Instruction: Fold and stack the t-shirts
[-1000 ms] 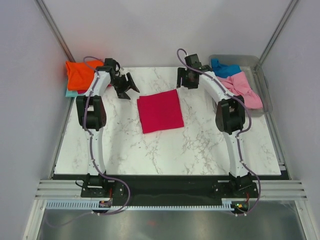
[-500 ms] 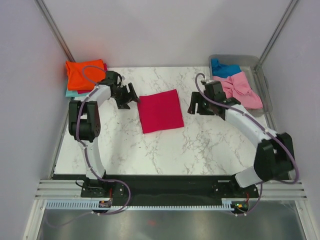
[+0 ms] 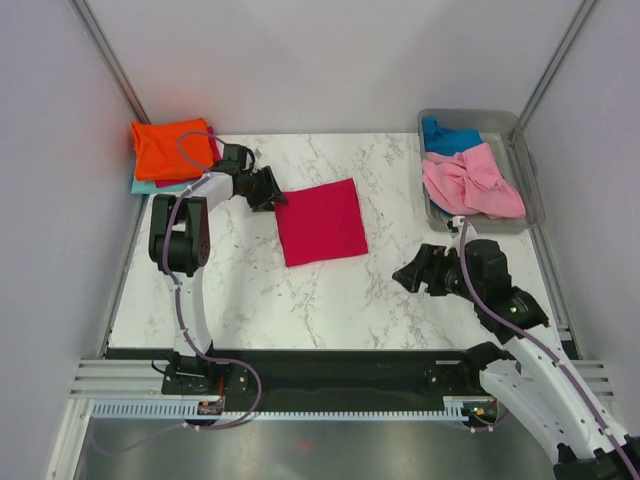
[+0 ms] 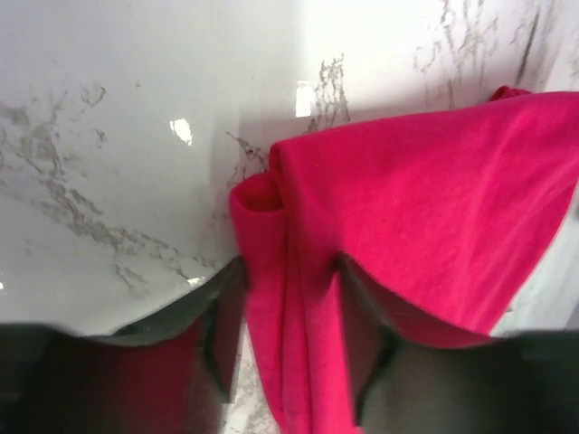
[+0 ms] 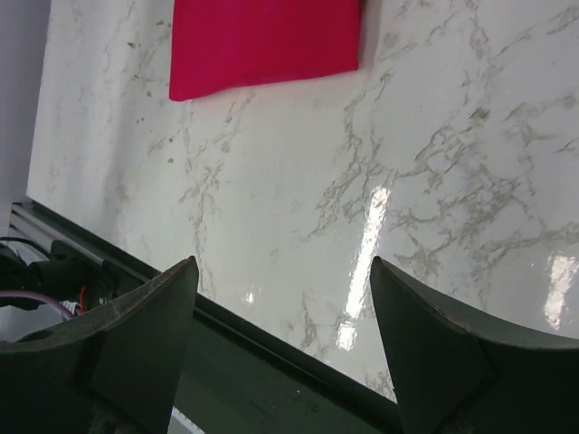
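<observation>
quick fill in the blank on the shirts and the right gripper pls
1. The folded shirt in the middle of the table is ____.
2. The tub holds a blue shirt and a ____ one.
3. The top shirt of the far-left pile is ____.
4. The right gripper hangs ____ over bare table.

Missing words: crimson; pink; orange; open.

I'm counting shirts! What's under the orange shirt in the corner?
A teal shirt peeks out beneath the orange shirt. Most of it is covered; a crimson one also shows between them.
</observation>
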